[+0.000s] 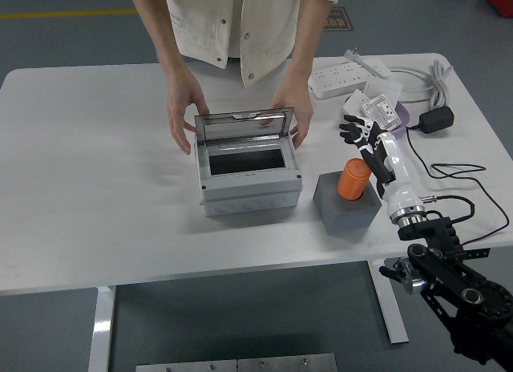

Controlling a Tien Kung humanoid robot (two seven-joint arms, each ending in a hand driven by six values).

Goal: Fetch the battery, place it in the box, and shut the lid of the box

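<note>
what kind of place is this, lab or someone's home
Most likely a robot lab or test workshop, not a home: a plain white table on a grey floor with a yellow line, a power strip with loose cables, and a grey enclosure box set up for a trial.

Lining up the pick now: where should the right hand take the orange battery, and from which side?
Grip the battery around its exposed upper half, coming from the right, where the right hand already is. It stands roughly upright with its lower part sunk in the grey block, so only the round top is free. The box stands on its left, so lift straight up first.
</note>
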